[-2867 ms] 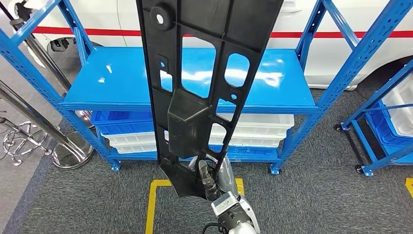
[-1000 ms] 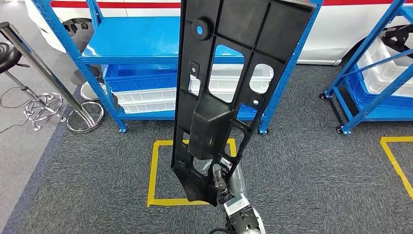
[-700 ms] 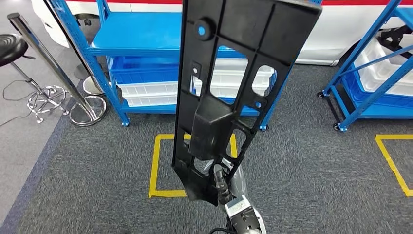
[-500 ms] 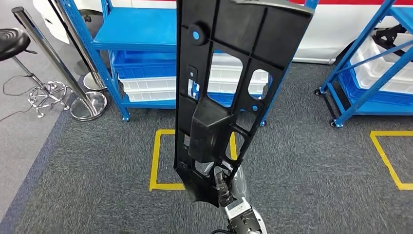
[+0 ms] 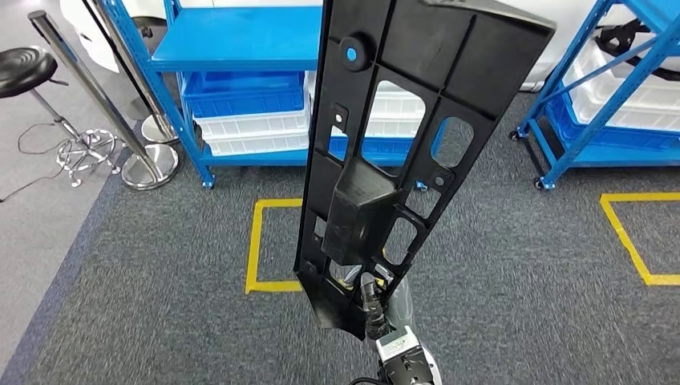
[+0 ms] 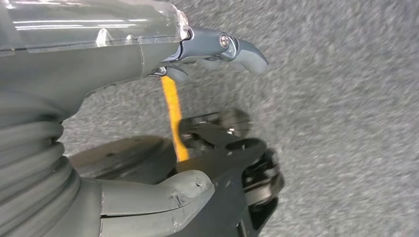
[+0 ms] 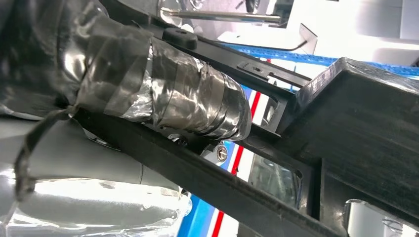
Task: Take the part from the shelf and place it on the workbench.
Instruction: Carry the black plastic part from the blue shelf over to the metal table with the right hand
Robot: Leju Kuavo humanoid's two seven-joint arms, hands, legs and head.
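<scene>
1. While I look down thru the head cam, my right hand (image 5: 370,303) grips the low end of the part (image 5: 401,136), a long black plastic panel w/ cut-outs and a raised block at its middle. It stands nearly upright, tilted a bit to the right, and is held up in the air above the grey carpet (image 5: 513,273). Behind the part: blue shelf (image 5: 240,40) w/ white bins (image 5: 257,132) on its lower level. A yellow tape square (image 5: 265,241) on the carpet lies partly behind the part's lower half. Chrome post (image 5: 88,88) and black stool (image 5: 28,72) are left of the part, well apart from it; a second blue rack (image 5: 593,88) is right of it.
2. Left wrist cam: my left hand (image 6: 148,98) hangs over the carpet, holding nothing, thumb (image 6: 163,202) and fingers (image 6: 232,47) apart. It is nowhere near the part.
3. Right wrist cam: tape-wrapped finger (image 7: 168,94) of my right hand lies across a rib of the part, pressed tight on it; the part's raised block (image 7: 356,128) sits just past the fingertip.
</scene>
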